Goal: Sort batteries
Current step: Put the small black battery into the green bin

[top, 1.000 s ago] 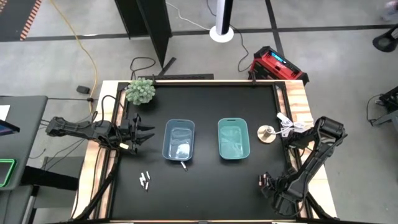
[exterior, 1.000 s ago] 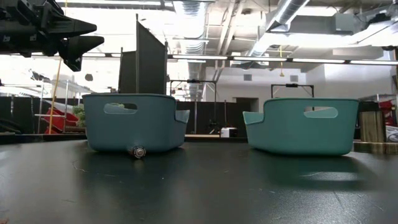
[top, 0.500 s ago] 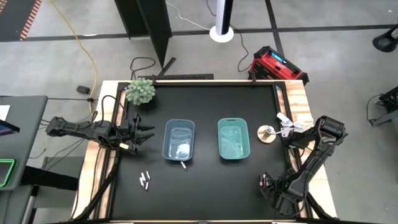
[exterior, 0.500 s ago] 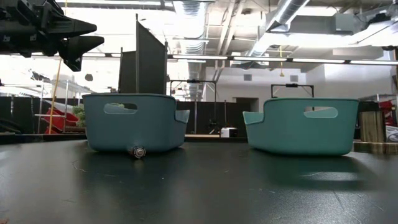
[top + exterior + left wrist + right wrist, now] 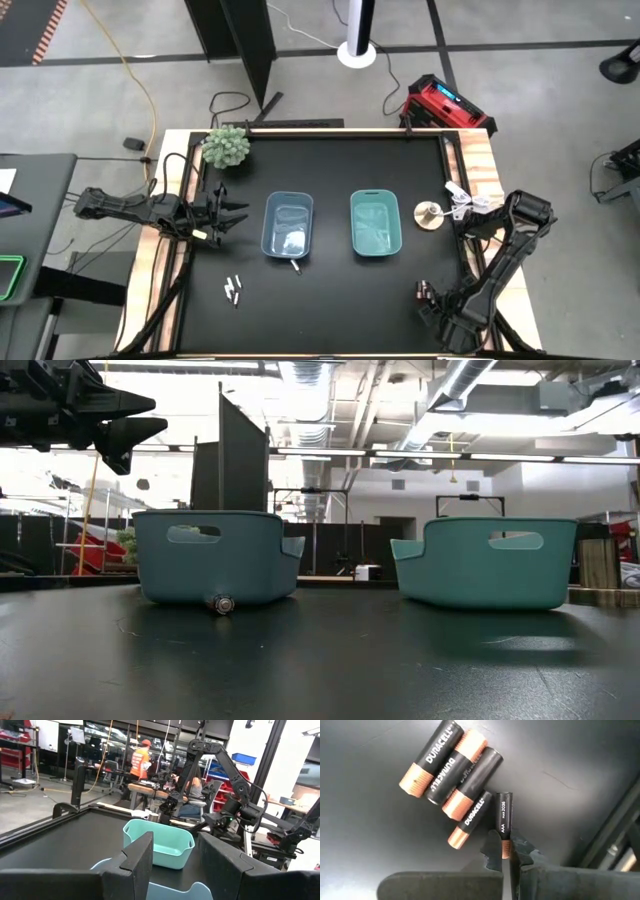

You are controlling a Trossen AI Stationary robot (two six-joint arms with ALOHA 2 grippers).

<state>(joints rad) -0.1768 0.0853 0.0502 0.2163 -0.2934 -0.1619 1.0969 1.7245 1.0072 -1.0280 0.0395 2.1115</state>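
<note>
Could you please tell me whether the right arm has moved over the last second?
Yes, slightly: in the high view the right gripper has dropped toward the table's near edge, away from the teal bin.

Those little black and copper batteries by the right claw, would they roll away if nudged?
Probably. The dark batteries are smooth round cylinders lying on their sides on flat table, so a sideways nudge likely rolls them. The right gripper pinches one by its end, which may slip or pivot.

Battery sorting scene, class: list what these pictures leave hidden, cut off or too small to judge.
- Blue bin contents: high view, too small to tell.
- Whitish batteries: high view, too tiny to count.
- Right gripper: right wrist view, lower part of the AAA battery hidden between its jaws.
- Left gripper: low view, cut off by the edge.
</note>
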